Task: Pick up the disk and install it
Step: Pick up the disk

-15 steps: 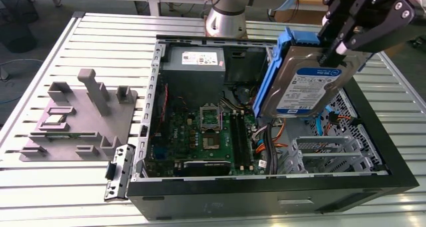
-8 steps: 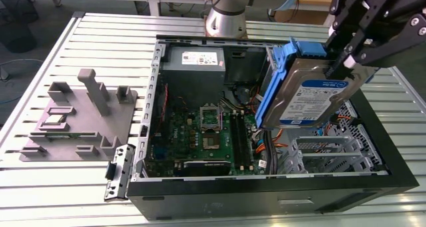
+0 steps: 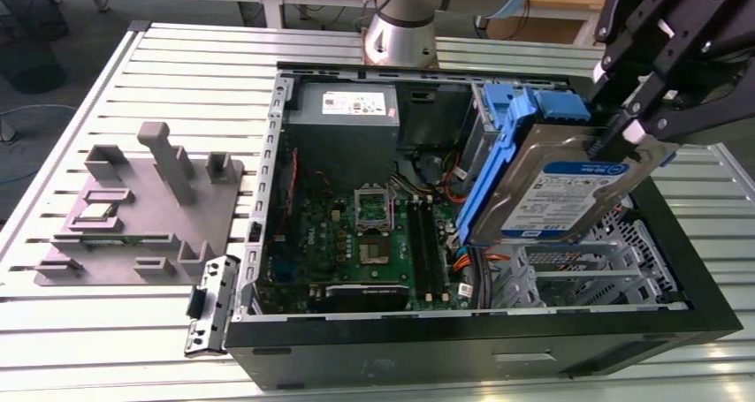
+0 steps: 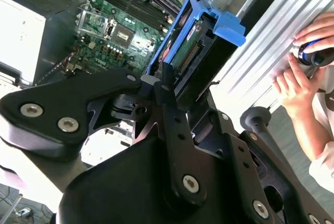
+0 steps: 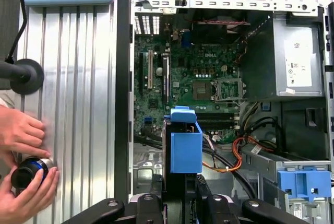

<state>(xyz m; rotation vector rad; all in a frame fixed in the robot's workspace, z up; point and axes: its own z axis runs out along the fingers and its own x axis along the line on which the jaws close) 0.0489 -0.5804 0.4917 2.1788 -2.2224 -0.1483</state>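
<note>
A: Where's the disk (image 3: 564,190)?
B: In the air, tilted, over the drive cage (image 3: 590,274) of the open PC case (image 3: 472,345), at the exterior view's right. It's clipped in its blue carrier frame (image 3: 501,155).
A: Gripper (image 3: 621,130)?
B: Fingers closed tight on the disk's upper end.
A: Handling?
B: Prob. dense & stiff. Smooth metal faces, so slippery. Fragile inside, so no knocks. Best hold is by the long edges via the carrier, not the label or connector end.

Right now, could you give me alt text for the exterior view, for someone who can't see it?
A black gripper holds the blue-framed disk tilted above an open computer case, which sits on a slatted metal table.
</note>
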